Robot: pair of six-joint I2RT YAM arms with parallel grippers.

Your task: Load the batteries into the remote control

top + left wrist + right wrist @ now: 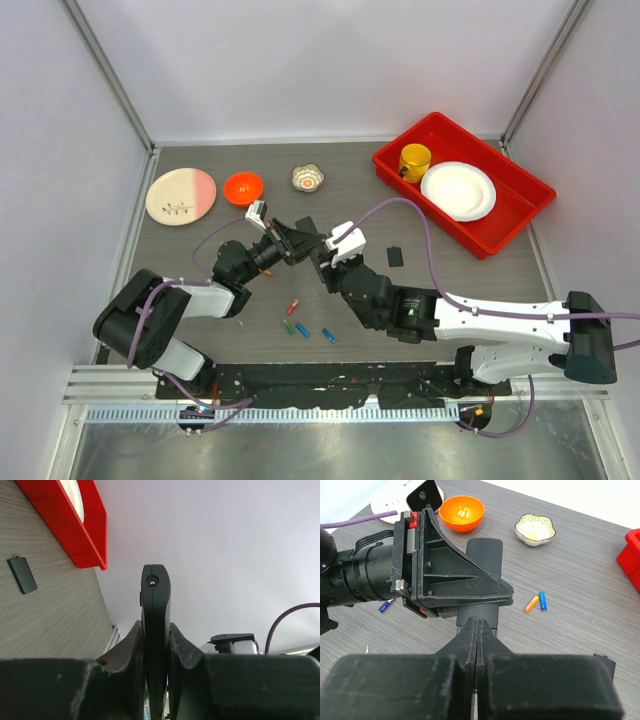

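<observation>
My left gripper [297, 240] is shut on the remote control [308, 229], a slim black bar held above the table. In the left wrist view the remote [155, 595] stands edge-on between the fingers [131, 645]. My right gripper [324, 262] is shut with its tips at the remote's near end [477, 616]; nothing shows between its jaws. Several batteries lie on the table below: an orange one [293, 304], a green one [288, 326] and two blue ones [303, 331]. The right wrist view shows an orange one [532, 603] and two blue ones [543, 601].
A small flat black squarish piece [395, 256] lies right of the grippers. An orange bowl [243, 187], a small patterned dish [308, 178] and a pink-and-cream plate [181, 196] stand at the back. A red tray [520, 215] with a yellow cup and a white plate is at the back right.
</observation>
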